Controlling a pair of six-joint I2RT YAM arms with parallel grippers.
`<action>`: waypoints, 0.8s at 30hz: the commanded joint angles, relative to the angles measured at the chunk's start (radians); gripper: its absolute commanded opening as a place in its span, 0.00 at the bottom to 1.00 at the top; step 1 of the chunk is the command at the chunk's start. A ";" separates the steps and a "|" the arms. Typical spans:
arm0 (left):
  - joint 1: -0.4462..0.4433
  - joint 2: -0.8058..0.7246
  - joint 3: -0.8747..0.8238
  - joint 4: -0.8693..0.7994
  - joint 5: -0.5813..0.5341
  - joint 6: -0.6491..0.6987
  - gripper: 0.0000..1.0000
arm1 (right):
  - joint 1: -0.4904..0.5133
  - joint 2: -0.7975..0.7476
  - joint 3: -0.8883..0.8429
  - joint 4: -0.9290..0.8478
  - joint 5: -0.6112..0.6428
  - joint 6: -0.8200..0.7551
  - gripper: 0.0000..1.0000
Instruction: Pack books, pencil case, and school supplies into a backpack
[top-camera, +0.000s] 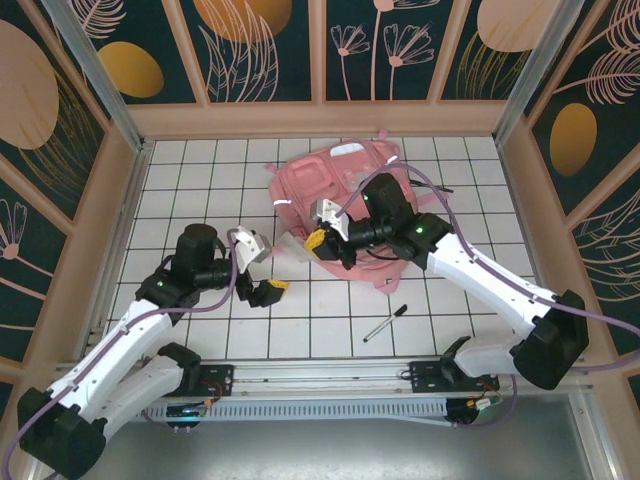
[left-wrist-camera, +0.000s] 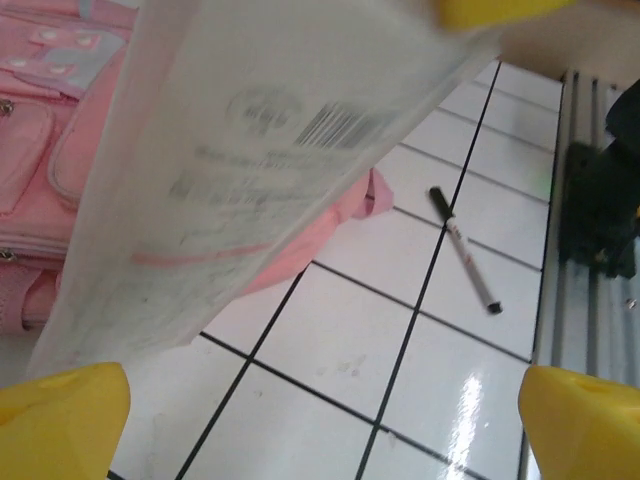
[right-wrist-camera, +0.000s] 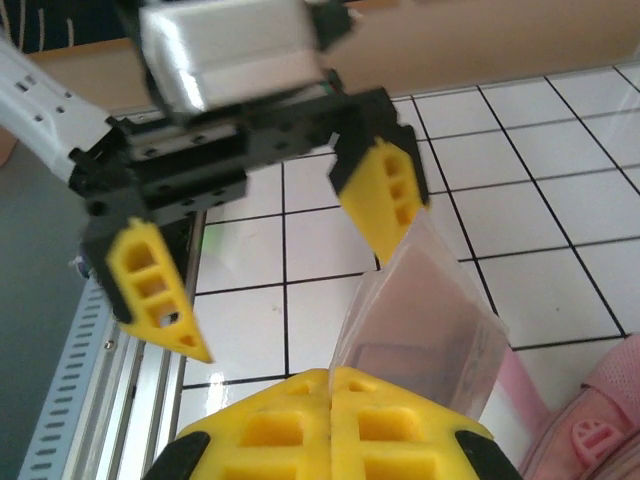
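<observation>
Table (top-camera: 200, 170): white tiles with a black grid. Dark floral wall panels (top-camera: 250, 50) close it in on three sides, and a metal rail (top-camera: 330, 375) runs along the near edge.

Backpack (top-camera: 345, 180): pink, lying flat on the table. It sits under and beyond your right gripper, and beyond and to the right of your left gripper.

Right arm (top-camera: 480, 275): stretched from its base in towards the middle, wrist over the backpack's near-left edge.

Left arm (top-camera: 140, 330): elbow bent, forearm reaching in towards the right arm. The two wrists face each other at close range.

Pencil case (top-camera: 290, 245): long, whitish, with a barcode and grey print. It is off the table and spans the gap between the two grippers. In your left wrist view it slants across the upper left (left-wrist-camera: 230, 170).

Right gripper (right-wrist-camera: 330, 430): yellow fingers pressed together, pinching one end of the case (right-wrist-camera: 430, 320).

Left gripper (right-wrist-camera: 290, 300): jaws spread wide and holding nothing. Its yellow fingers (left-wrist-camera: 60, 420) sit well apart at the lower corners of its own view. One tip is right at the case's upper edge; you cannot tell whether it touches.

Pen (top-camera: 385, 323): black cap, whitish barrel, lying alone on the tiles. It is on the near side of the right gripper, clear of the backpack, between it and the rail.
</observation>
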 joint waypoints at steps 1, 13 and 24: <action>-0.001 0.000 0.017 -0.009 -0.031 0.188 0.99 | 0.013 -0.045 0.052 -0.070 -0.041 -0.122 0.00; -0.001 -0.075 0.010 -0.016 0.004 0.361 0.87 | 0.068 -0.071 0.100 -0.194 0.055 -0.227 0.00; 0.000 -0.003 0.007 -0.024 0.260 0.388 0.59 | 0.091 -0.107 0.135 -0.001 0.116 -0.214 0.00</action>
